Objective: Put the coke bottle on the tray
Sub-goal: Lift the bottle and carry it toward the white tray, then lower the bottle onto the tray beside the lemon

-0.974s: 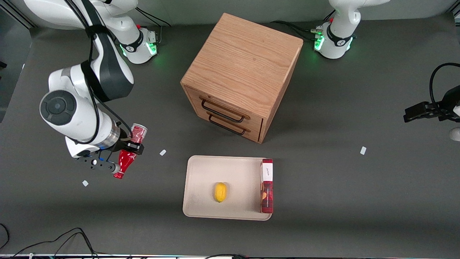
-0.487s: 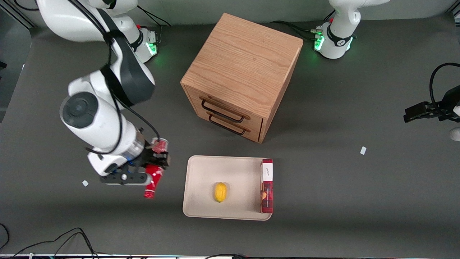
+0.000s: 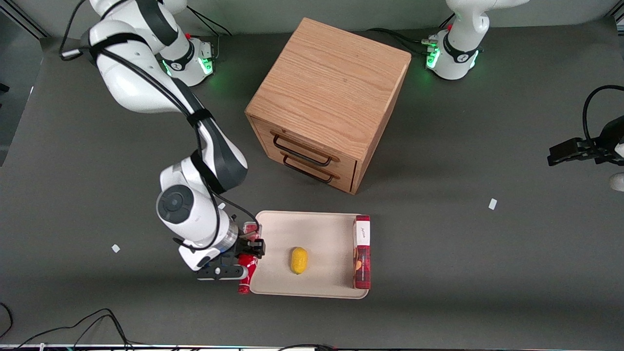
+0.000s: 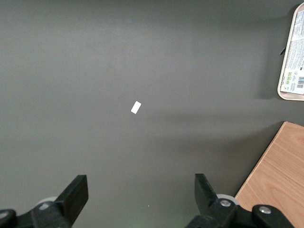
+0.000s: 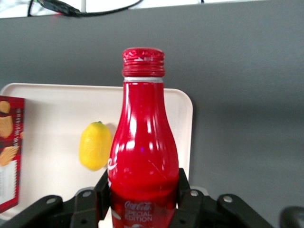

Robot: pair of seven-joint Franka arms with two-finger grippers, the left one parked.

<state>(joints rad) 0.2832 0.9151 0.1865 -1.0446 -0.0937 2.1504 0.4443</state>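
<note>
- The coke bottle (image 3: 247,267) sits in the lower left-of-centre part of the front view, clamped across its body by the end effector (image 3: 246,256). It lies roughly level, cap end toward the front camera and base end away from it.
- In the wrist view the coke bottle (image 5: 142,147) fills the middle of the frame, both fingers (image 5: 187,190) pressed against its lower body (so the grip looks firm).
- The bottle hangs right over the tray's (image 3: 321,220) rim, at the edge toward the working arm's end of the counter (image 3: 438,273). Judging from this, it is only partly above the tray, and how high above is hard to tell.
- On the tray, a lemon (image 3: 299,260) lies near the middle, a short way from the bottle, and a red-and-white box (image 3: 361,251) rests along the edge toward the parked arm's end.
- A wooden drawer cabinet (image 3: 329,100) stands in the upper centre of the front view, farther from the camera than the tray.
- Risks from here:
  - Released at this spot, the bottle could land on the rim and roll off onto the counter, since it is round and lying on its side.
  - Carried further in, it may knock the lemon, which looks free to roll.
  - A drop from height could make it bounce or slide out over the low rim.
</note>
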